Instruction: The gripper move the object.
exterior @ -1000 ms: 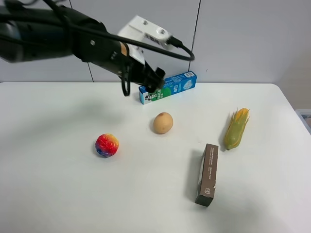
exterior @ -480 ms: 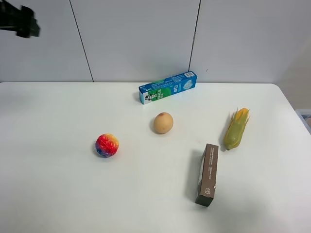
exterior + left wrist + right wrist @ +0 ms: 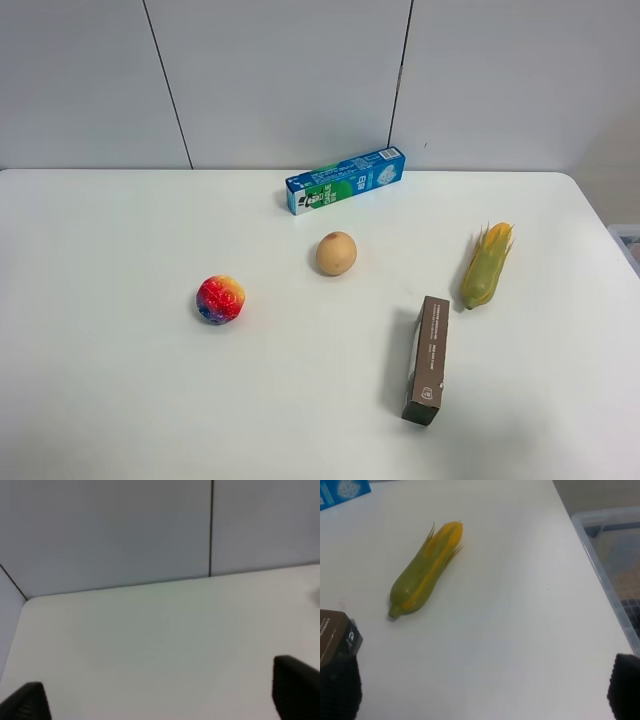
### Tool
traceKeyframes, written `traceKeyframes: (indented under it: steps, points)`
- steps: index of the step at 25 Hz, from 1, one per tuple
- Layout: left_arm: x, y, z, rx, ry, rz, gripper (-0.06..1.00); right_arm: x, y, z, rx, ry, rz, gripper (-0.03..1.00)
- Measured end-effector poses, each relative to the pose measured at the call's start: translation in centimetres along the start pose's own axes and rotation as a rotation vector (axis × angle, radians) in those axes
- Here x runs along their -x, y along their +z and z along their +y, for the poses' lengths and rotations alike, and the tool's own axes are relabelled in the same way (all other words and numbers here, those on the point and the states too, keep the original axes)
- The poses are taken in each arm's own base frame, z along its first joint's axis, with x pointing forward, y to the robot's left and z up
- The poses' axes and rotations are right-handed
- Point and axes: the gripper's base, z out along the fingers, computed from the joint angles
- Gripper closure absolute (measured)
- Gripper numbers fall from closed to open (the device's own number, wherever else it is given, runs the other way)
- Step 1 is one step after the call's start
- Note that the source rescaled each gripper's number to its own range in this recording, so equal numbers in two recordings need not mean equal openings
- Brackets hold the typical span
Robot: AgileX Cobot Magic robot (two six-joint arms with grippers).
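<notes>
The left arm has swung out of the overhead view — both sets of jaws stand apart and empty, leaving the peach-like ball [image 3: 336,253] free on the white surface [image 3: 120,400].

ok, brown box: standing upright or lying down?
Lying down. The brown box rests on a long side on the table, long axis flat.

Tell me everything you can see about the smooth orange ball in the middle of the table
The smooth orange ball is a tan-orange, slightly egg-shaped sphere with a matte, even skin, paler toward the top and with a faint reddish tint on one side. It looks like a toy peach or orange. It rests alone on the white table, near the centre, in front of the blue-green box, with the rainbow ball off to its front left. Nothing touches it, and no gripper is near it in the high view.
</notes>
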Motion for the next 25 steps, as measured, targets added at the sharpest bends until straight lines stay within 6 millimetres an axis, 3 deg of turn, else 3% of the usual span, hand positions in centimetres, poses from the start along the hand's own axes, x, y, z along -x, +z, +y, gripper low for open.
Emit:
traceKeyframes:
  steps: [5,10,17,25]
  points:
    - [-4.6,-6.1,-0.4,-0.036,-0.058,-0.119,0.00,0.0,0.0,0.0,0.000,0.000,0.000,-0.03]
    - [-8.7,-9.5,-0.5,-0.043,-0.079,-0.116,0.00,0.0,0.0,0.0,0.000,0.000,0.000,-0.03]
    - [-13.1,-9.9,-0.8,-0.052,-0.084,-0.051,0.00,0.0,0.0,0.0,0.000,0.000,0.000,-0.03]
    - [-15.1,-9.8,-1.0,-0.056,-0.040,-0.057,0.00,0.0,0.0,0.0,0.000,0.000,0.000,-0.03]
